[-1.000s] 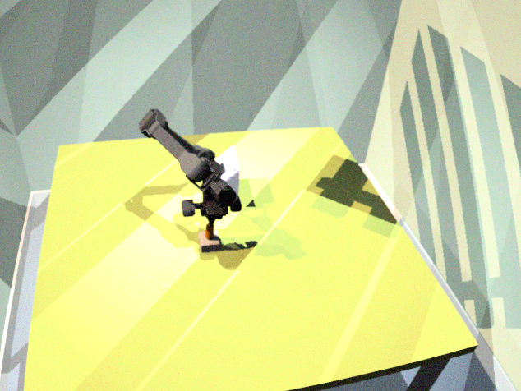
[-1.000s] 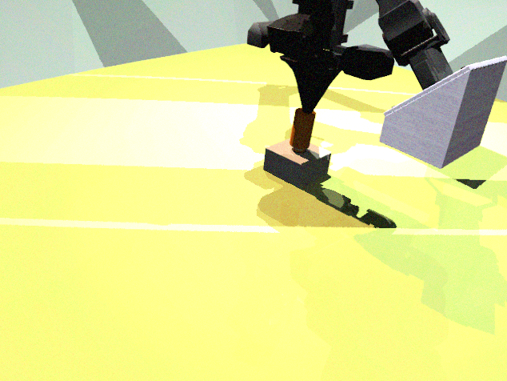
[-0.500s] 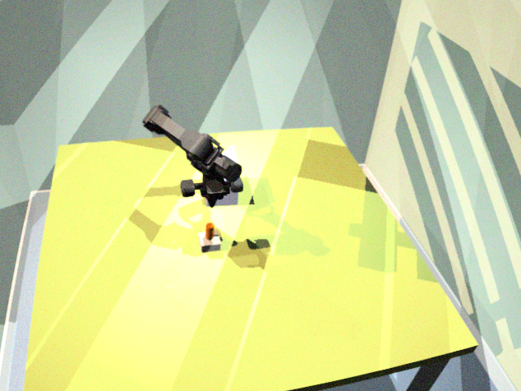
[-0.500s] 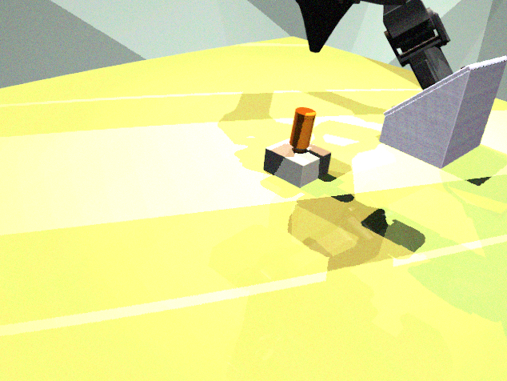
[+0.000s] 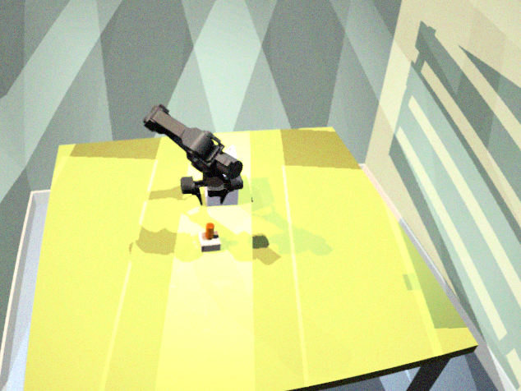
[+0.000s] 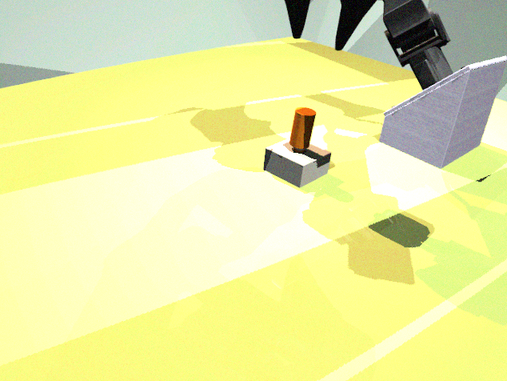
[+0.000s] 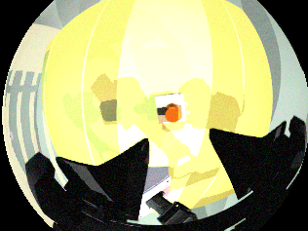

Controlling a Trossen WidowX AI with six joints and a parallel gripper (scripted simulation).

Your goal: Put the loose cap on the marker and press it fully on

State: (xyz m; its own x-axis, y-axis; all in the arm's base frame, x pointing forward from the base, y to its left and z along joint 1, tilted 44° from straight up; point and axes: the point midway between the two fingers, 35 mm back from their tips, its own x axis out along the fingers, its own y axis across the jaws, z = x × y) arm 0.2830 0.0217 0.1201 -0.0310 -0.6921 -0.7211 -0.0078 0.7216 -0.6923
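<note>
No labels readable. Your gripper (image 6: 317,41) hangs open, empty, toward table's (image 5: 357,294) far edge. Orange cap (image 6: 301,127) sits on marker in holder block (image 6: 295,163), mid-table; bare yellow top all round it.

Showing on the yellow table (image 6: 122,246): one orange cap (image 6: 302,128), one holder block (image 6: 295,163), one grey wedge base (image 6: 444,122), and one arm with one gripper (image 6: 321,24).
</note>
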